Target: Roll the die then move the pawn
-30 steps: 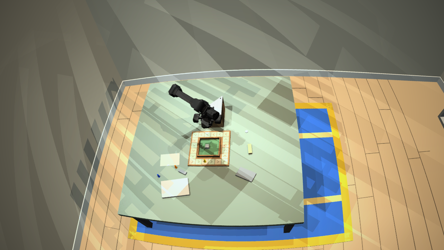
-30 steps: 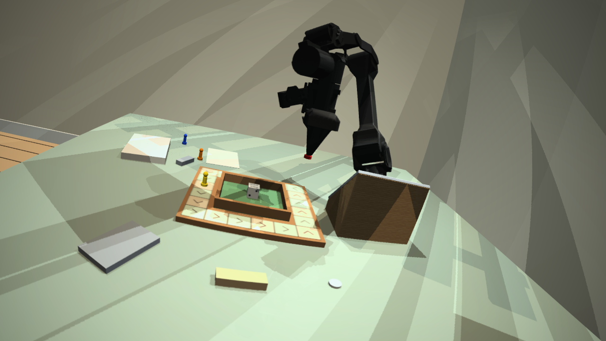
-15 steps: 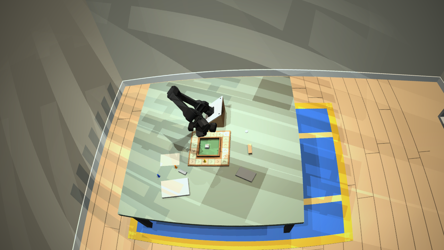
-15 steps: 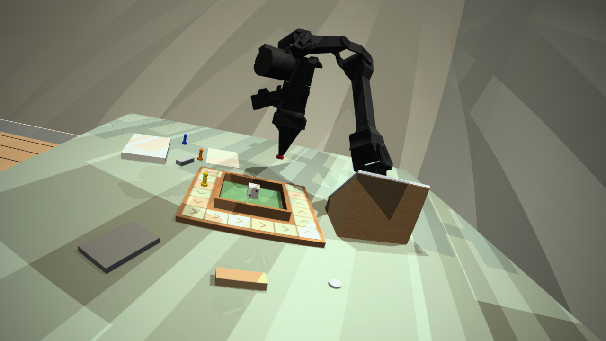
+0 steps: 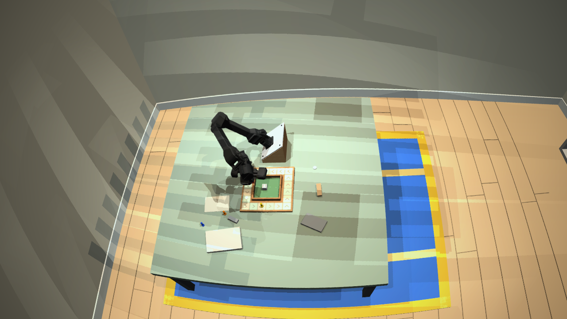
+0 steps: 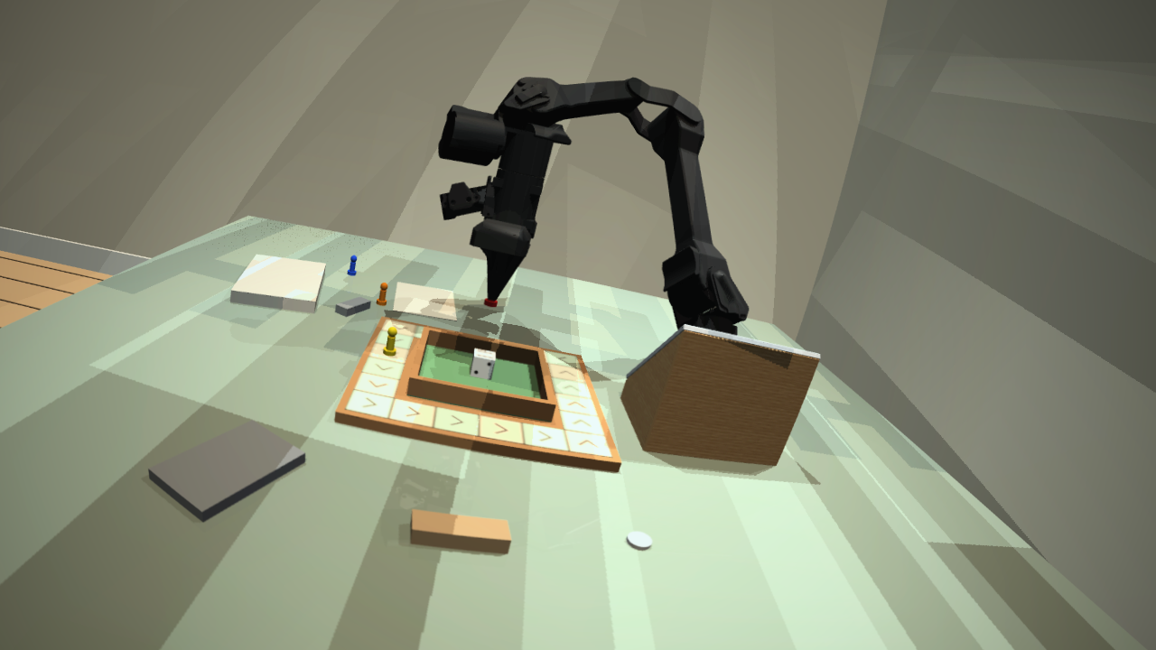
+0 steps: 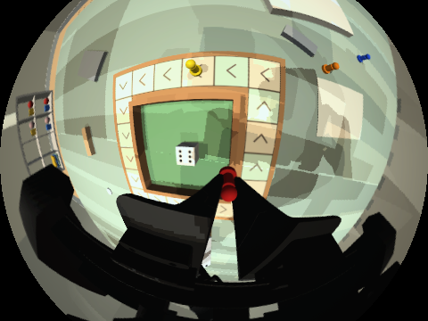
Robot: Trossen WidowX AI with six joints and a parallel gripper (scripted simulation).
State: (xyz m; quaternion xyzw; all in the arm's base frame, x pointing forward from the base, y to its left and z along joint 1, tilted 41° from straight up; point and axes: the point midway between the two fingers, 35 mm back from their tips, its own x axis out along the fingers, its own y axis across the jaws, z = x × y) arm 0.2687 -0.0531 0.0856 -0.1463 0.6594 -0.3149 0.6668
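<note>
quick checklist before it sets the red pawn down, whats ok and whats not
1. Grip: the gripper is shut on the red pawn, which sticks out past the fingertips. Ok.
2. Die at rest inside the green tray. Ok.
3. Pip count on the die's top face: the pips look like six in the wrist view, but they are small. Cannot tell for sure.
4. Pawn over a track square: in the wrist view it hangs by the board's side strip of arrow squares; which square is unclear. Cannot tell.
5. Yellow pawn upright on its square, apart from the gripper. Ok.
6. Orange pawn and blue pawn off the board, untouched. Ok.
</note>
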